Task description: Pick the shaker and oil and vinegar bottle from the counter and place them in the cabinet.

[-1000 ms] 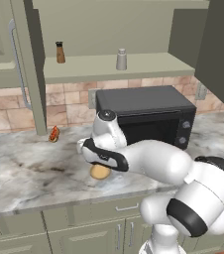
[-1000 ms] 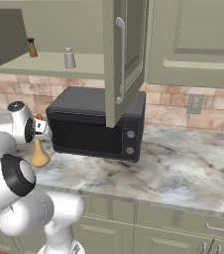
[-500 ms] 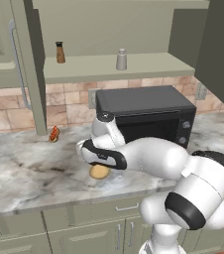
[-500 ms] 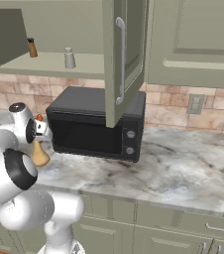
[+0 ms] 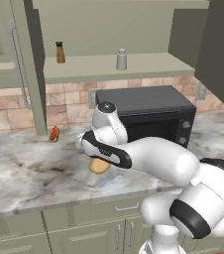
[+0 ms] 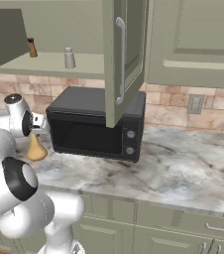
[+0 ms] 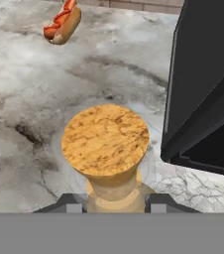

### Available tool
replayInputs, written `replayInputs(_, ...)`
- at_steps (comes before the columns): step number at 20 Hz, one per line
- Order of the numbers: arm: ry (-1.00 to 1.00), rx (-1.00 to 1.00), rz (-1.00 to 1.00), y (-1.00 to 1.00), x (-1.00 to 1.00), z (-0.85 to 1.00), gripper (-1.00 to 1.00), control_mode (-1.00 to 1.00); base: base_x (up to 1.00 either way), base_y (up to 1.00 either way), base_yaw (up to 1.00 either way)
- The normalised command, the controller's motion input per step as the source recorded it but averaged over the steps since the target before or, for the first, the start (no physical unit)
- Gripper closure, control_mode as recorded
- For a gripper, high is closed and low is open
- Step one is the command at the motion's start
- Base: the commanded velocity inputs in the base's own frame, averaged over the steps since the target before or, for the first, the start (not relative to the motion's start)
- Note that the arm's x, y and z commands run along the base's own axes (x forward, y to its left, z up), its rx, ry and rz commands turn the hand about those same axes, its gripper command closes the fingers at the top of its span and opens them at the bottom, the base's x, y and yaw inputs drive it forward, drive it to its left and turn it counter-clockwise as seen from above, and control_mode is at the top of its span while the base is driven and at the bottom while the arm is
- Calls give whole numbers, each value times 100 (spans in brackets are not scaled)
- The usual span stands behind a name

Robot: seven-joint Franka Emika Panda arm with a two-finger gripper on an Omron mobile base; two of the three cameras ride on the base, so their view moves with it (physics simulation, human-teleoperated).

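Where veins darken — marbled counter (image 5: 20,173), open cabinet (image 5: 134,67) above.

Pincer (image 7: 112,202) around bottle (image 7: 106,144) neck

The arm (image 5: 158,158) is built of glossy white, rounded, tube-like shells. Dark, near-black bands ring its joints, one curving along the forearm and another circling the big elbow. A small round grey cap tops the wrist. The gripper's (image 7: 113,202) finger tips are small, square and grey.
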Motion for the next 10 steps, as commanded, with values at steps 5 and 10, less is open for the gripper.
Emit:
replayInputs(5,-6,0,8,0,-36,75,100,-100,0,0,0)
replayInputs(10,-3,0,7,0,-40,71,100,-100,0,0,0)
